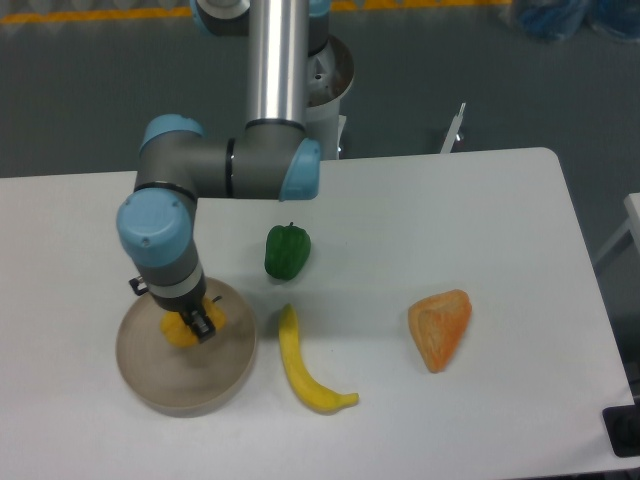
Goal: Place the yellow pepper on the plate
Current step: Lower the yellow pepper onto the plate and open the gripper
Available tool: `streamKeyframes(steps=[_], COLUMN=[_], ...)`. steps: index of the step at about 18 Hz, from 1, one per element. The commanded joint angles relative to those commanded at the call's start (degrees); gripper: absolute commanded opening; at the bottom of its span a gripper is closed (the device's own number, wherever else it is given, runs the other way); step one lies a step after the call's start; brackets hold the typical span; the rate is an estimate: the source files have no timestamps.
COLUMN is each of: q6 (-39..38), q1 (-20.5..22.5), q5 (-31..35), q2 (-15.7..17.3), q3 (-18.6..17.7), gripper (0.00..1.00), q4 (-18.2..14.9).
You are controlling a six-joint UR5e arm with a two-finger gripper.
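Observation:
The yellow pepper (178,331) is small and yellow-orange and sits over the middle of the round beige plate (222,380) at the table's front left. My gripper (194,322) points straight down from the arm above and is closed around the pepper, with one dark finger (203,326) across its front. The wrist hides the pepper's top and stem. I cannot tell whether the pepper rests on the plate or hangs just above it.
A green pepper (287,251) lies behind and to the right of the plate. A long yellow banana (304,364) lies just right of the plate's rim. An orange wedge-shaped piece (440,328) lies further right.

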Motion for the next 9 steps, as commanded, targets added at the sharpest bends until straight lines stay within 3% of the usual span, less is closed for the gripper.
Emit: streamKeyframes(steps=[1, 9], q6=[0.0, 0.2], q1=[-0.1, 0.2], q5=[0.0, 0.2], q2=[-0.1, 1.7], q3=[-0.1, 0.3], gripper=[0.99, 1.0], q4=[0.4, 0.9])
